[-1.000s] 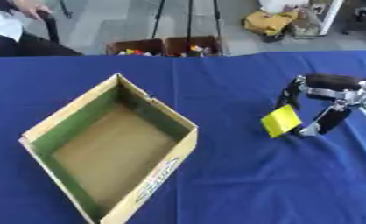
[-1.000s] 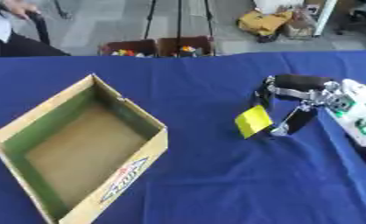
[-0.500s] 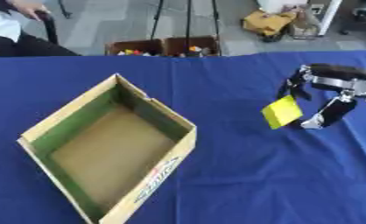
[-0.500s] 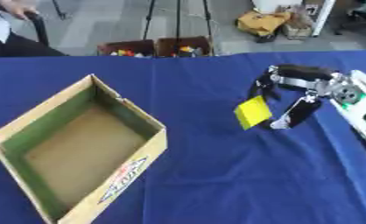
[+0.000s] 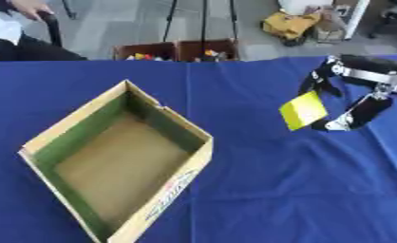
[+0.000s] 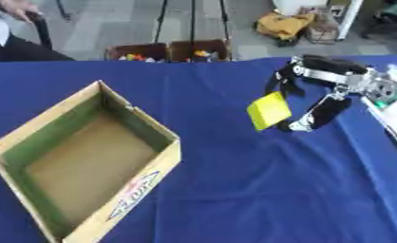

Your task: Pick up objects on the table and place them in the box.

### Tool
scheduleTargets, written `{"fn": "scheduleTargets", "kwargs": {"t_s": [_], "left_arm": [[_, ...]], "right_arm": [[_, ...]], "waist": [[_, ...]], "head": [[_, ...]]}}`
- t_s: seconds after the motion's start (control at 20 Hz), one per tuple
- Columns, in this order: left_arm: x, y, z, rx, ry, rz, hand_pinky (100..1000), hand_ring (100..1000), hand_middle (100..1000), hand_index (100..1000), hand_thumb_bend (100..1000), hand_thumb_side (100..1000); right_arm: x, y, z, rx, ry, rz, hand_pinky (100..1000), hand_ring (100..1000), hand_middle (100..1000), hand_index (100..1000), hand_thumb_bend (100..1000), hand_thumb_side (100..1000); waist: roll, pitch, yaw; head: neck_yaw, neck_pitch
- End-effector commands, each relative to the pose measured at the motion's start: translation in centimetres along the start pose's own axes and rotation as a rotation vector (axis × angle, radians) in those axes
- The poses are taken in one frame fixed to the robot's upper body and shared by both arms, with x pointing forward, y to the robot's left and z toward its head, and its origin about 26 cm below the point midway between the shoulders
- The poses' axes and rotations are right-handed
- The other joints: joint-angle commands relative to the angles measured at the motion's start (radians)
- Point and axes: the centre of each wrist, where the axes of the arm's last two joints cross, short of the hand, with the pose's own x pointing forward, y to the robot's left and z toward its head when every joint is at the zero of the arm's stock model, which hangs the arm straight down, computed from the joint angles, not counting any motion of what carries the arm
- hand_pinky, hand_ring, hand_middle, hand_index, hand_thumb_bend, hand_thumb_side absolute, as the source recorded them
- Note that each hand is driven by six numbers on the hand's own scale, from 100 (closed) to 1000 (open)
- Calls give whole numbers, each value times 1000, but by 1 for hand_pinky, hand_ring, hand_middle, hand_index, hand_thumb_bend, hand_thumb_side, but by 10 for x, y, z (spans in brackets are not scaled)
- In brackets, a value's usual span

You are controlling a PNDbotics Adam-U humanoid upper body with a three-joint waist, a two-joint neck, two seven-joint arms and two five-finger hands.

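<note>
Above the blue bench, the right robot hand pinches a chunky yellow block between curled fingers, held clear for carrying. Well to its left, the open cardboard box awaits it.

Your right hand has glossy black fingers with silver joints and pale tips, and a silver band at its back; behind it you see white-and-green casing.
</note>
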Motion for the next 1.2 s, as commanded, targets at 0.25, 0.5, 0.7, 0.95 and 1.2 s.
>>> {"fn": "scheduleTargets", "kwargs": {"t_s": [0.25,0.5,0.7,0.95,1.2], "left_arm": [[6,3,-7,-35,-12,-13,761,746,886,969,100,1000],[6,2,-7,-39,-7,-8,761,746,887,969,100,1000],[6,2,-6,-44,-5,-4,761,746,887,969,100,1000],[6,2,-7,-48,-4,2,761,746,887,969,100,1000],[5,2,-8,-51,-3,6,761,746,887,969,100,1000]], "right_arm": [[30,-41,0,-87,-96,46,548,539,191,323,100,111],[46,-52,-11,-112,-168,30,547,539,189,322,100,109],[58,-60,-24,-121,-225,1,549,539,187,319,100,103],[71,-69,-40,-125,-295,-35,549,539,186,318,100,100],[79,-74,-51,-126,-334,-57,549,538,186,317,100,100]], "waist": [[-21,-35,10],[-28,-41,24],[-32,-46,43],[-42,-51,71],[-51,-52,90]], "head": [[-9,-7],[-17,-3],[-26,2],[-38,4],[-46,4]]}}
